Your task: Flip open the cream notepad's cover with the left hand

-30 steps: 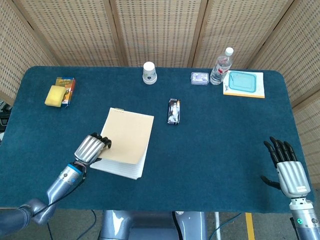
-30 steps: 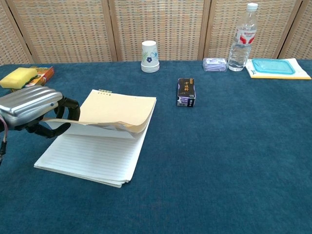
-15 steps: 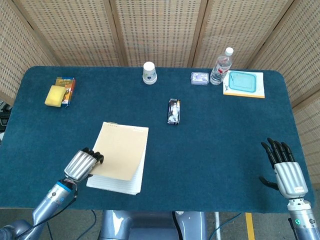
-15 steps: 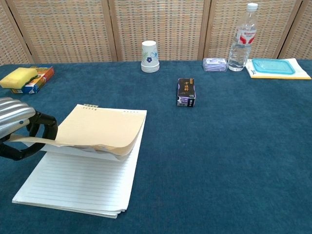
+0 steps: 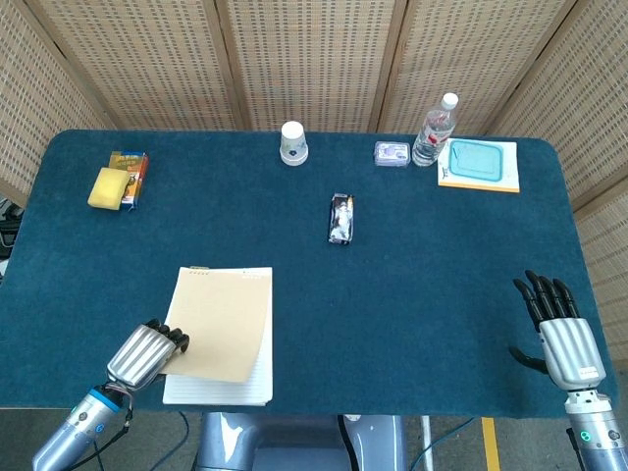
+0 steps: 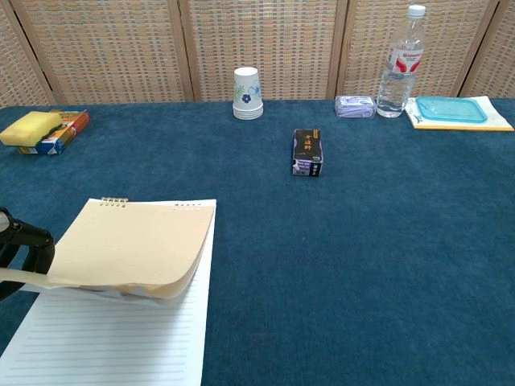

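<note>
The cream notepad (image 5: 221, 329) (image 6: 133, 249) lies at the table's front left, close to the near edge. Its cover is lifted at the near left corner, and lined white pages (image 6: 113, 346) show beneath it. My left hand (image 5: 145, 353) (image 6: 20, 245) pinches that lifted cover edge, fingers curled around it. Only the fingers show in the chest view, at the left border. My right hand (image 5: 559, 329) hangs open at the table's front right, fingers apart, holding nothing.
A black box (image 5: 340, 218) lies mid-table. A paper cup (image 5: 292, 142), a small packet (image 5: 392, 153), a water bottle (image 5: 434, 130) and a blue-lidded tray (image 5: 479, 163) line the back edge. A yellow sponge (image 5: 108, 187) and a carton (image 5: 131, 169) sit back left.
My left hand has drawn back toward the near left edge, dragging the notepad with it across the cloth. The cover stays lifted in its grip. The right hand has barely moved.
</note>
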Robot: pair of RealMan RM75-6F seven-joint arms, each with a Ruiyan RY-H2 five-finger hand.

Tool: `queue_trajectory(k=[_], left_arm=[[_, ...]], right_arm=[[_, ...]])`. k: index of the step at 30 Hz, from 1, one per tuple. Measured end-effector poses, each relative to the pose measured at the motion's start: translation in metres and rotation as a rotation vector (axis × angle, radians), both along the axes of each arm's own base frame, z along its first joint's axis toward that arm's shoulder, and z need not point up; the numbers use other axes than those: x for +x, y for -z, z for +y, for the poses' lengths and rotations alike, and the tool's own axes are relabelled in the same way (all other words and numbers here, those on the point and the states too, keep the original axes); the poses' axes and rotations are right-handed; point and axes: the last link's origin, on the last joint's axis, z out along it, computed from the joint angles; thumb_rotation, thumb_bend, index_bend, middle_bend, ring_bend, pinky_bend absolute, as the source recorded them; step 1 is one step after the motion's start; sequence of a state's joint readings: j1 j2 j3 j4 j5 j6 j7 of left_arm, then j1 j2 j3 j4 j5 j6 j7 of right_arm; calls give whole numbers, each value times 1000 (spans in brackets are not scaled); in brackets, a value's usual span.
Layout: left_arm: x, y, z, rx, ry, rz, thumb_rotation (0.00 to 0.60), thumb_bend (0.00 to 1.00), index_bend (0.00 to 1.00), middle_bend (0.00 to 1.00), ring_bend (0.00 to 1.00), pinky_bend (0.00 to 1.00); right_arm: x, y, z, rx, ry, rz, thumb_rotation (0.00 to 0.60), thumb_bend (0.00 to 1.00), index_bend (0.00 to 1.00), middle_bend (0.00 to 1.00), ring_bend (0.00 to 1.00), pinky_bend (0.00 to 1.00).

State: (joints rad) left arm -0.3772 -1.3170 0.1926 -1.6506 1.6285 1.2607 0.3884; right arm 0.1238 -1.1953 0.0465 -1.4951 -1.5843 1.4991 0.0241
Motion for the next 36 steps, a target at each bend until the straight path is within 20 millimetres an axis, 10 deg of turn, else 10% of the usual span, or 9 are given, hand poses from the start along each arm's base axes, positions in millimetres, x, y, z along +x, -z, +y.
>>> queue_trajectory(k=[11,25,36], left_arm=[[10,-14,2,12,-6,-65,600,601,765,679,557,447],[60,-58,142,218,-40,-165,600,596,764,679,557,446],[78,-39,219,218,-55,-138,600,590,764,679,557,445]], right_arm=[[1,0,1,2,-5,-1,600,0,0,0,0,0],[0,-3,-3,-14,7,4,600,0,0,0,0,0],[-4,2,-7,-14,23,27,600,0,0,0,0,0]])
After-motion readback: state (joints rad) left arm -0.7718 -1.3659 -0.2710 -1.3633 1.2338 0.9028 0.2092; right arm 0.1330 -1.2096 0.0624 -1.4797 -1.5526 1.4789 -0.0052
